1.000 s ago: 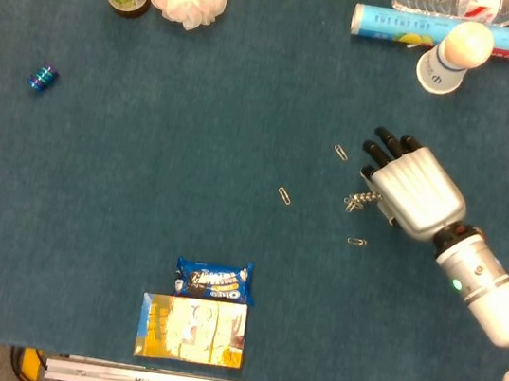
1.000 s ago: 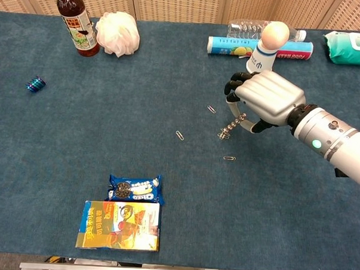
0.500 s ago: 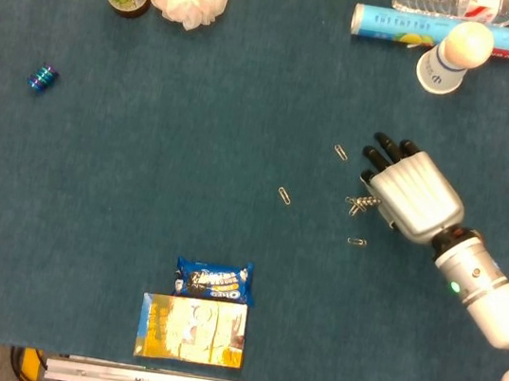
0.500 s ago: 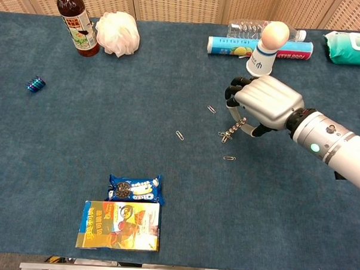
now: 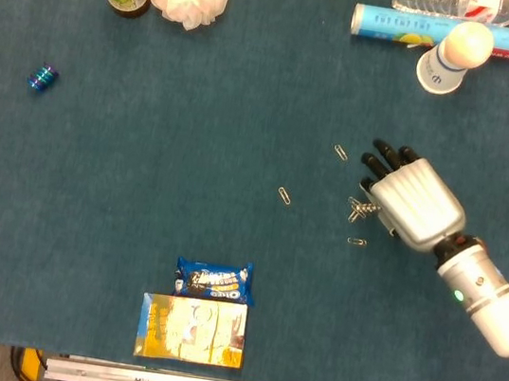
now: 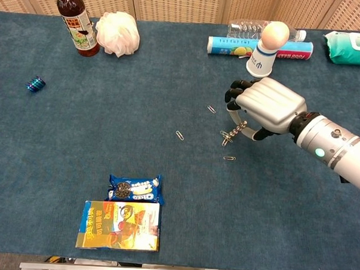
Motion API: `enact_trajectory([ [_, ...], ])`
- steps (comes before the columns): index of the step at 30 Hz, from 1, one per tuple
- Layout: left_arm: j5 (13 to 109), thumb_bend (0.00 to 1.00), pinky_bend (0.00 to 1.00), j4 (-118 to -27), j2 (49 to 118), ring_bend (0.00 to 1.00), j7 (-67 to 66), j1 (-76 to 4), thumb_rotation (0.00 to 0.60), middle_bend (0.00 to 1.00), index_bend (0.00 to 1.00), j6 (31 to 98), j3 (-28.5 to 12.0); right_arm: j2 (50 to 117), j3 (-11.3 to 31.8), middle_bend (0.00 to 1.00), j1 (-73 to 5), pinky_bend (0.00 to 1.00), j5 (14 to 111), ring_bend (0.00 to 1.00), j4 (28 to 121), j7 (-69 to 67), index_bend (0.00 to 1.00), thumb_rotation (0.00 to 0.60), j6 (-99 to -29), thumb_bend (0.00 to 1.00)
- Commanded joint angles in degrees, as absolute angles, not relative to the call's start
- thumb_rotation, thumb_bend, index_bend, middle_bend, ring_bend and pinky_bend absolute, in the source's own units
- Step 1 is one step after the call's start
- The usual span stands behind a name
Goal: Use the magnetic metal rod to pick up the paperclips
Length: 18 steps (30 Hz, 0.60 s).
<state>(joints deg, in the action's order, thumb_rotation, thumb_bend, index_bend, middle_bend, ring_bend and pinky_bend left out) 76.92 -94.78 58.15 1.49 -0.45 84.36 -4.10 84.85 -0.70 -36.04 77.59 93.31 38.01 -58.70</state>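
The right robot hand (image 6: 266,107) is reaching over the blue counter (image 6: 108,132) with its fingers curled down around the magnetic metal rod (image 6: 237,128), holding it. The beaded-looking rod is slanting down from under the palm, and its lower end is carrying a small clump of paperclips (image 6: 226,136) just above the cloth. In the head view the same clump (image 5: 359,207) is showing at the left edge of the robot hand (image 5: 412,202).

3 loose paperclips are lying on the counter around it: 1 paperclip (image 6: 229,157) just below the rod's tip, another paperclip (image 6: 211,109) up and to the left near the fingertips, and a third paperclip (image 6: 179,135) further left, well apart from the robot hand.

The left robot hand is not appearing in either view.

Along the far edge a dark sauce bottle (image 6: 76,21) is standing beside a white mesh puff (image 6: 117,33). On the other side, a blue tube (image 6: 230,46) and a clear water bottle (image 6: 245,28) are lying behind a paper cup (image 6: 260,59) that is carrying an egg-shaped ball (image 6: 274,33). A green wipes pack (image 6: 350,47) is sitting at the far right. A small blue spool (image 6: 35,84) is lying alone at the left. Near the front edge, an Oreo packet (image 6: 136,189) is resting just above a yellow snack box (image 6: 120,225).
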Motion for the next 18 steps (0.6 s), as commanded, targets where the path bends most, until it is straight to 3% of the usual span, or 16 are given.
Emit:
enact_trajectory([
  [1, 76.88, 0.12, 0.57, -94.81, 58.16, 0.39, 1.43, -0.47, 0.600, 0.47, 0.40, 84.35, -4.15, 83.63, -1.60, 0.28, -35.39, 0.31, 79.02, 0.14, 94.51, 37.15, 0.58, 0.600, -59.38, 0.30],
  [18, 76.62, 0.12, 0.57, -94.93, 58.23, 0.39, 0.92, -0.52, 0.600, 0.47, 0.40, 84.23, -4.22, 80.91, -4.67, 0.28, -33.33, 0.31, 84.01, 0.14, 96.50, 34.07, 0.58, 0.600, -59.48, 0.30],
])
